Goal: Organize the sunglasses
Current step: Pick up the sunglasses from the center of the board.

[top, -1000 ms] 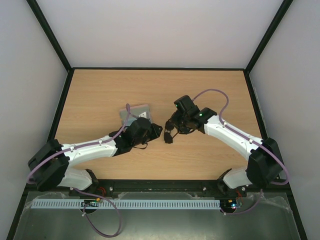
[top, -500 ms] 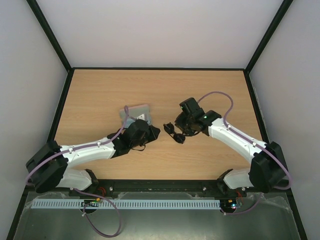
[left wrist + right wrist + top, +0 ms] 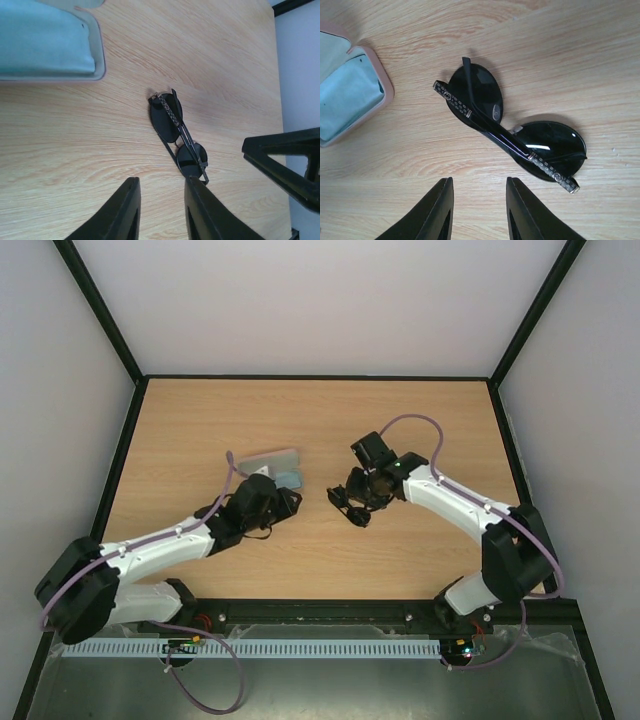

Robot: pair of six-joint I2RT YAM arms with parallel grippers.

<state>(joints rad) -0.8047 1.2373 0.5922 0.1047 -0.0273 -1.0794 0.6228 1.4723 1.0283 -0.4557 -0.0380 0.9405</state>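
Note:
The sunglasses (image 3: 350, 510) lie folded on the wooden table, free of both grippers. They have two dark oval lenses and slim patterned arms, and show clearly in the right wrist view (image 3: 510, 130) and in the left wrist view (image 3: 177, 132). My right gripper (image 3: 354, 490) is open and empty just beside them; its fingertips (image 3: 477, 200) are a little short of the frame. My left gripper (image 3: 288, 504) is open and empty to their left, and its fingertips (image 3: 161, 200) are near one lens. The pink case (image 3: 262, 460) lies open with the light blue cloth (image 3: 291, 478) in it.
The case rim (image 3: 98, 55) and the cloth (image 3: 45, 45) show at the top left of the left wrist view, and at the left edge of the right wrist view (image 3: 386, 92). The right arm's black gripper (image 3: 290, 165) sits at the right of the left wrist view. Black frame rails border the table.
My right gripper has set the sunglasses on the table, let go and drawn back slightly. My left arm has pulled back to the left, uncovering the case and cloth.

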